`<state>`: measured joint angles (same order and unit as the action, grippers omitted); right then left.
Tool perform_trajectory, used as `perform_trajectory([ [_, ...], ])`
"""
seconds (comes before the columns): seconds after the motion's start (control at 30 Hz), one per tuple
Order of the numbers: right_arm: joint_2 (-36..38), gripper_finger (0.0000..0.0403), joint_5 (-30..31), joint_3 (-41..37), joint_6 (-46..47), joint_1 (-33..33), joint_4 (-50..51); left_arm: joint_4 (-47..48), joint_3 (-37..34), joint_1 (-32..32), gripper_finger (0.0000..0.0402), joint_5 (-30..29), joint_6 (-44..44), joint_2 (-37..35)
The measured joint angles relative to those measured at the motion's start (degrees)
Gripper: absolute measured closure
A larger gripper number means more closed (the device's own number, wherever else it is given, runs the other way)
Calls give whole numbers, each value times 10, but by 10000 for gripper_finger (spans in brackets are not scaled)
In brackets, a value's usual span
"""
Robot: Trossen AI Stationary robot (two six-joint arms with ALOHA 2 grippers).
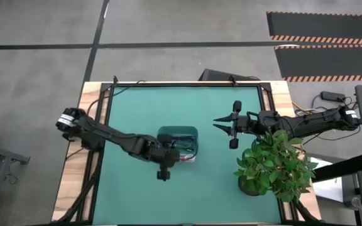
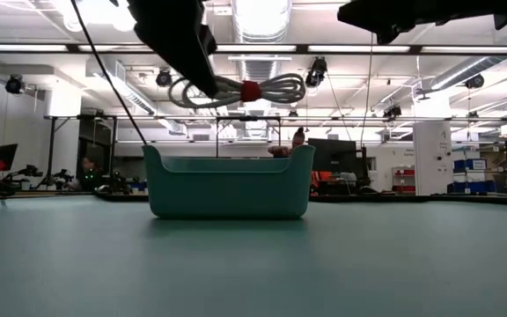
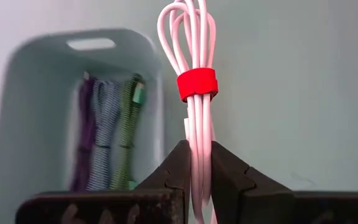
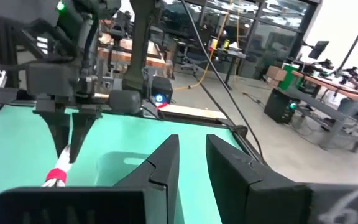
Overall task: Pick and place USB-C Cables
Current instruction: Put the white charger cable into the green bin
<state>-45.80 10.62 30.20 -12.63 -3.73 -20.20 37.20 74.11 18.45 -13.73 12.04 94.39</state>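
Looking down on the table, we see the left gripper [image 1: 180, 157] just beside the tray [image 1: 178, 132], at its edge, with its fingers [image 3: 178, 171] closed tight on the white cable [image 3: 197, 118]. The bundle carries a red tie [image 3: 197, 84] and, seen from table height, it hangs in the air above the tray, lying roughly level and touching nothing under it. Inside the tray we find three more bundles lying side by side along its floor: the dark blue cable [image 3: 83, 134], the teal cable [image 3: 105, 134] and the green cable [image 3: 129, 130]. The right gripper [image 1: 217, 123] waits well apart from the tray, raised over the mat, its fingers slightly open and holding nothing. A potted plant [image 1: 274, 164] stands farther from the tray, behind that gripper.
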Motion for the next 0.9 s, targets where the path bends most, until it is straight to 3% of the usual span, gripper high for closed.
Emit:
perform_trajectory([
  [0.43, 0, 330, 2, 0, -1, 0, 7, -1, -1, -85, 381, 0, -138, 2],
  [0.9, 0, 330, 45, 0, -4, 0, 23, -7, -39, -136, 381, -19, -160, 3],
])
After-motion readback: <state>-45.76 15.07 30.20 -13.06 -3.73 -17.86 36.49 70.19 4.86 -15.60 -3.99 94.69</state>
